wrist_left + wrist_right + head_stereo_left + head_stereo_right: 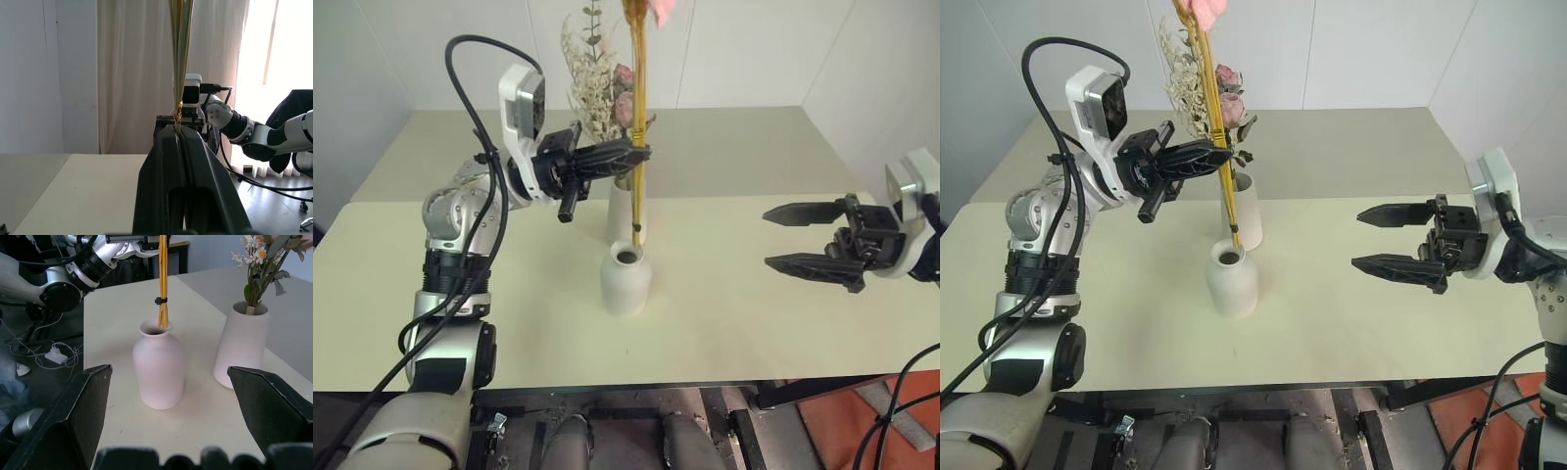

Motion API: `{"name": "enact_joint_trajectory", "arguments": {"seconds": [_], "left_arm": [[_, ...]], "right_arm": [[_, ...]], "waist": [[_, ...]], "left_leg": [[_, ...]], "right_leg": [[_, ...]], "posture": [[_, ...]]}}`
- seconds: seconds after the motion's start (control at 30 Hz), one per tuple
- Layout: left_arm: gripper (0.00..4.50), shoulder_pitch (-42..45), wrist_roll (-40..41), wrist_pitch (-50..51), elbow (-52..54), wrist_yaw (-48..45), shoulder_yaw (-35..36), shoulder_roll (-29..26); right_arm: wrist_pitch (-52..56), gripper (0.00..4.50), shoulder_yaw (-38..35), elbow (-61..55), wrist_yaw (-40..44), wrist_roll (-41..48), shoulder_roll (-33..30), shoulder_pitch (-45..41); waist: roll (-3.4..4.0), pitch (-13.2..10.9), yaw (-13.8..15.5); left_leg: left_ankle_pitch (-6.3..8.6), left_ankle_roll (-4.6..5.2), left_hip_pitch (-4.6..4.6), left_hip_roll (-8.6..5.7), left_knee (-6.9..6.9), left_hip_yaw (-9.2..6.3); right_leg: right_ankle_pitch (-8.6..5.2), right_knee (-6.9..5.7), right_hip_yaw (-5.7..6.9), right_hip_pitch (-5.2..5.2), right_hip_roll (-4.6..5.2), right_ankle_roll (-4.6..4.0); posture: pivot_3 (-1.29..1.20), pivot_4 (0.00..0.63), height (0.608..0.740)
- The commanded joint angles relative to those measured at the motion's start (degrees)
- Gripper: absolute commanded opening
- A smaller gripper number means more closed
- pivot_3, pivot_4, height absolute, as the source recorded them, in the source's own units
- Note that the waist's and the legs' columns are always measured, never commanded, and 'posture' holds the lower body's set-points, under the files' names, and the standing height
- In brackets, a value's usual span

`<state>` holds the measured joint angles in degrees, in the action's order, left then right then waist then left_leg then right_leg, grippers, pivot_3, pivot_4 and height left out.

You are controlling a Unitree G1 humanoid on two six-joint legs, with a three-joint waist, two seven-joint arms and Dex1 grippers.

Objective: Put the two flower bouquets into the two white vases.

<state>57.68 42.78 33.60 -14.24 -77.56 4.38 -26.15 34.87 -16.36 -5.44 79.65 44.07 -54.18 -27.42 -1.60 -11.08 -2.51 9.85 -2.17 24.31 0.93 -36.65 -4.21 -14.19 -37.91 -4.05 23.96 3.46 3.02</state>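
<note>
The left gripper (631,155), in the upper middle of the head camera's frame, is clamped on the stems of a slim yellow grass bundle (637,117), holding it nearly upright. The bundle's tied lower end (162,316) hangs just above the mouth of the short rounded vase (626,279), at its back edge, and does not look to be inside yet.

The likely trouble: that mouth is narrow, and the stem tips sit toward its rim, not its centre. Lowered from here, they could catch on the lip, splay, or push the light vase over. Letting go early would probably still drop the bundle into the short vase.

Just behind the short vase stands the tall vase (1246,211). It already holds the bushy bunch (1205,93) of cream sprigs, pink roses and green leaves. The yellow stems pass close in front of that bunch, so they might snag it.

At the right edge of the frame, the right gripper (808,237) hovers with its fingers spread wide, empty, well apart from both vases.
</note>
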Motion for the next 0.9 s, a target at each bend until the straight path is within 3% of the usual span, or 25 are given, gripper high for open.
{"name": "enact_joint_trajectory", "arguments": {"seconds": [0.03,0.3,0.43,0.8,0.9], "left_arm": [[0.03,-1.1,-0.6,-0.9,3.0,-1.0,-0.5,-0.5],[0.03,-4.0,-5.0,-3.4,5.3,-1.5,-4.5,-0.7],[0.88,-5.4,-6.1,-3.1,6.2,-1.6,-5.5,-1.7],[4.33,-14.0,-2.8,2.8,13.8,1.1,0.8,-11.0],[4.47,-18.1,-3.4,1.9,14.7,-0.5,3.7,-16.7]], "right_arm": [[-1.4,4.50,-0.9,-0.7,-0.2,0.6,0.0,-0.9],[-1.3,4.50,-1.5,-1.5,-0.7,0.9,0.1,-0.2],[-1.2,4.50,-1.6,-1.9,-1.0,1.1,0.2,0.1],[-2.0,4.50,-1.7,-2.9,-1.6,0.7,0.4,1.9],[-2.4,4.50,-1.6,-2.9,-1.5,0.4,0.4,2.6]], "waist": [[0.00,0.0,0.0],[0.00,0.0,0.0],[0.00,0.0,0.0],[0.01,0.0,0.0],[0.02,0.0,-0.3]], "left_leg": [[0.00,0.00,0.00,0.00,0.00,0.00],[0.00,0.00,0.00,0.00,-0.02,0.00],[0.00,0.00,0.00,0.00,-0.02,0.00],[0.00,0.01,-0.02,0.02,-0.02,0.00],[0.01,0.02,-0.04,0.04,-0.01,0.01]], "right_leg": [[0.01,0.00,0.00,0.00,0.00,-0.01],[0.02,0.00,0.00,-0.01,0.00,-0.04],[0.04,-0.02,0.00,0.00,-0.01,-0.08],[0.03,-0.04,-0.01,0.00,-0.01,-0.05],[0.00,-0.03,-0.02,0.01,-0.01,-0.01]], "posture": [[0.00,0.150,0.740],[0.00,0.150,0.740],[0.00,0.150,0.740],[0.00,0.150,0.740],[0.00,0.150,0.740]]}}
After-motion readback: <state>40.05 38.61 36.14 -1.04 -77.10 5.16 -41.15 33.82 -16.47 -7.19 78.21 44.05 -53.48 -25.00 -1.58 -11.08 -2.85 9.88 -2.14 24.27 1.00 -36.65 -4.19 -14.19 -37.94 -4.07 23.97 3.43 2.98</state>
